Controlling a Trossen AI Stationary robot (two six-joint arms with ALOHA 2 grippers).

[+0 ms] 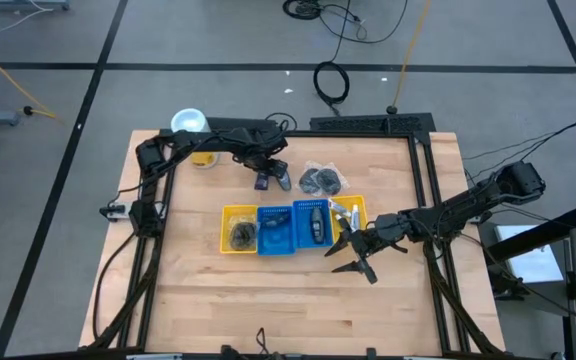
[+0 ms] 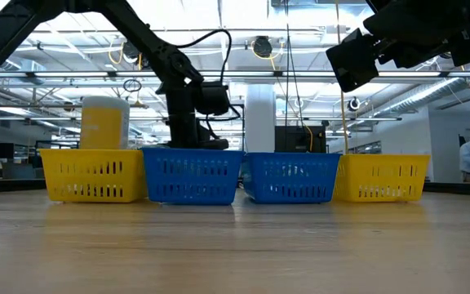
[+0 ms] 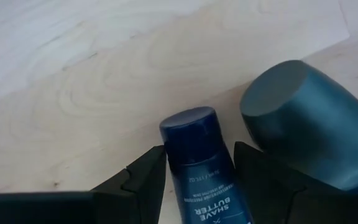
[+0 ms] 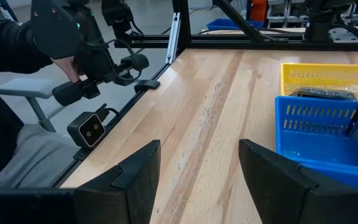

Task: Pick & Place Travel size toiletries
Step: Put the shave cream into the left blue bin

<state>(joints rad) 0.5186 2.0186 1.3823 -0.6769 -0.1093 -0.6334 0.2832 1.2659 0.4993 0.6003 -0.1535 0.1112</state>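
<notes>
A navy mini bottle (image 3: 197, 162) labelled shave butter is beyond the bins, next to a dark grey oval piece (image 3: 306, 130). My left gripper (image 1: 265, 176) is there, shut on the bottle. Clear packets with dark round contents (image 1: 320, 180) lie to their right. My right gripper (image 1: 354, 256) hangs open above bare table (image 4: 197, 106), just nearer than the right yellow bin (image 1: 353, 212), which holds white tubes. It touches nothing. My left gripper pinches the navy bottle between its two fingers (image 3: 145, 180), one on each side of the body (image 3: 194, 186) below the cap. The fingers lie along the bottle. Whether the bottle is lifted or still on the wood cannot be told.
Four bins stand in a row mid-table: yellow (image 1: 238, 228), blue (image 1: 275, 228), blue (image 1: 311, 222), yellow. Several hold dark items. A big yellow canister (image 2: 104, 122) stands at the far left. A person sits beyond the table's edge (image 4: 17, 37). Bare wood lies nearer than the bins.
</notes>
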